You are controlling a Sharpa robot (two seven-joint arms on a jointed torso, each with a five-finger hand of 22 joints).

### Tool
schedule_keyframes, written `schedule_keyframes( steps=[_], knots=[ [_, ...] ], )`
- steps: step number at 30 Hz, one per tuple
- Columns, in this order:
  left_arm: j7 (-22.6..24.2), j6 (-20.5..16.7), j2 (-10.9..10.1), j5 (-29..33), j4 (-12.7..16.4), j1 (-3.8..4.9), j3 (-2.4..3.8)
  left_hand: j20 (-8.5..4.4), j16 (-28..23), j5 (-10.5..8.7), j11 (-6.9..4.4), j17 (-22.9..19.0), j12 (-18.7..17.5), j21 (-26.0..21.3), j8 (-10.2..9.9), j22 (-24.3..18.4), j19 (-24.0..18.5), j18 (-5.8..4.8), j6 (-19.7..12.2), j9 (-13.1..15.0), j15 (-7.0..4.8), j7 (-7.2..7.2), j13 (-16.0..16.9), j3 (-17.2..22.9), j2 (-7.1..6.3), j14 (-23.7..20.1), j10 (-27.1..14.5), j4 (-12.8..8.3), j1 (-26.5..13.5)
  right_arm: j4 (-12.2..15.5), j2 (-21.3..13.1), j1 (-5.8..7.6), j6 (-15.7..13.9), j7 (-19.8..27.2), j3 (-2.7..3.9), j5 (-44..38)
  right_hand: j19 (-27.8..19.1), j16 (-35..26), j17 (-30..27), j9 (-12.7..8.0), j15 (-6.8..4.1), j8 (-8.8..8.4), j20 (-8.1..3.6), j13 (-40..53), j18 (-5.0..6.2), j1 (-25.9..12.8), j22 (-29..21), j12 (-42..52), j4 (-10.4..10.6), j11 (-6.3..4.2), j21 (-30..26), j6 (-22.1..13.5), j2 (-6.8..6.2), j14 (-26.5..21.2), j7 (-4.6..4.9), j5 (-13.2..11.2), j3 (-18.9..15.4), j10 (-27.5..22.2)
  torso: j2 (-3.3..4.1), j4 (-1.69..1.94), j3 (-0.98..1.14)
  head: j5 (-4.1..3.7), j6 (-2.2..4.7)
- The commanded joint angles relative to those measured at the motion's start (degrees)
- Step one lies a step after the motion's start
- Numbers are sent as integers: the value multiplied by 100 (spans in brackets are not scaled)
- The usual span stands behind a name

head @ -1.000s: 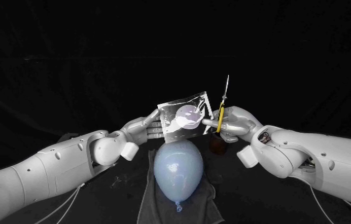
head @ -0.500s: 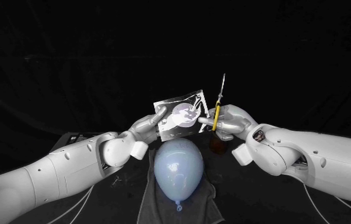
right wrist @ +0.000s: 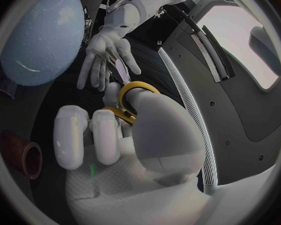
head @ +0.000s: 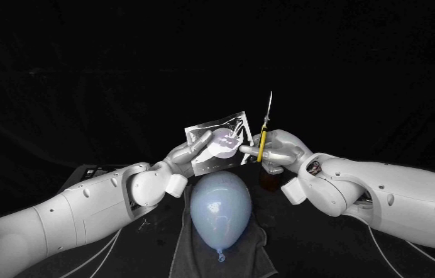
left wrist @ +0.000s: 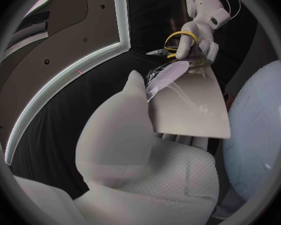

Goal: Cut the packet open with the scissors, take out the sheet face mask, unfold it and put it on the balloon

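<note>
above the near middle of the surface, raised clear of it: one packet, one pair of scissors, one left robot hand, one right robot hand. lower down, on the surface itself: one pale blue balloon, lying lengthwise on one dark cloth, knot toward the robot. also one small brown cup, just beside the balloon and under the right robot hand.

left robot hand: reaching up and inward, open around the packet's lower left part, not yet gripping it. thumb across the front face, other fingers laid flat and spread behind the back face. packet silvery, tilted, printed face toward the head camera, a pale round patch at its middle.

right robot hand: close beside the left one, closed on the scissors and the packet. one finger through a yellow handle loop, the others curled in around the handles. blades upright in the head view, drawn together to a thin line, tips well above the packet. scissors just beside the packet's right edge; cannot tell whether touching it.
</note>
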Motion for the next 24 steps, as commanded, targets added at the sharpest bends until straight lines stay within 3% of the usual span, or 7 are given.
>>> schedule_keyframes(
  steps=[1, 8, 15, 19, 20, 22, 24],
  knots=[
    [5, 340, 28, 29, 28, 10, 19, 10, -36, 1, 35, -11, 3, -19, 42, -7, -45, -106, 21, 7, 0, 750, 0, 36, 11, -57, 2, 4, 63, -9, 37, -2, 114, 59, 7, 5, 16, 31, 22, 262, -31, 27, -33, 524, 31, 3, 882, 5131, -38, -662, -2, 4, 47, 281, -59, 19, 50, 1679, 4, -13, -5, -4, -5],
    [-69, 513, 21, 20, 35, 22, 41, 8, -51, 0, 41, -21, 6, -22, 63, -4, -33, -112, 49, 12, 4, 765, 1, 82, 45, -70, 12, 2, 91, -31, 58, -7, 134, 14, 6, -4, 16, 31, 22, 262, -31, 27, -33, 524, 31, 3, 882, 5131, -38, -662, -2, 4, 47, 281, -59, 19, 50, 1679, 2, 9, 3, -8, -19],
    [-137, 604, 17, -10, 38, 33, 47, 7, -51, -2, 45, -19, 11, -18, 93, 1, -9, -107, 98, 21, 4, 775, 2, 152, 105, -30, 31, -3, 125, -52, 71, -10, 182, -28, 5, -37, 17, 34, 30, 269, -30, 30, -34, 529, 31, -1, 884, 5137, -44, -662, 1, 1, 47, 282, -59, 19, 54, 1680, -6, -8, 0, -22, -45],
    [-159, 599, 20, -16, 27, 39, 48, 6, -45, -7, 41, -16, 17, -14, 135, 5, 39, -96, 183, 27, -3, 776, 3, 338, 300, 64, 75, -22, 234, -62, 77, -11, 226, -62, 3, -51, 17, 34, 30, 269, -30, 30, -34, 529, 31, -1, 884, 5137, -44, -662, 1, 1, 47, 282, -59, 19, 54, 1680, -1, -4, 1, -44, -45],
    [-165, 593, 22, -17, 24, 40, 48, 5, -36, -8, 32, -15, 29, -6, 192, 9, 80, -86, 291, 62, -13, 769, 6, 453, 463, 98, 109, -51, 335, -64, 81, -12, 232, -69, 3, -53, 17, 34, 30, 269, -30, 30, -34, 529, 31, -1, 884, 5137, -44, -662, 1, 1, 47, 282, -59, 19, 54, 1680, -1, 1, 3, -48, -48],
    [-192, 572, 29, -29, 19, 45, 48, 4, -28, -10, 25, -15, 34, 2, 256, 12, 122, -73, 418, 93, -21, 766, 6, 528, 546, 130, 142, -75, 435, -68, 93, -15, 241, -83, 1, -58, 17, 34, 30, 269, -30, 30, -34, 529, 31, -1, 884, 5137, -44, -662, 1, 1, 47, 282, -59, 19, 54, 1680, 0, 4, 4, -55, -55],
    [-239, 489, 38, -71, 17, 49, 48, 3, 17, -9, -15, -6, 61, 38, 458, 26, 304, -26, 860, 177, -62, 727, 11, 731, 738, 253, 269, -177, 731, -69, 103, -19, 246, -91, 0, -61, 19, 38, 41, 276, -30, 33, -34, 534, 30, -5, 886, 5144, -48, -662, 3, 0, 45, 284, -59, 19, 56, 1681, -1, 9, 4, -62, -68]
  ],
)
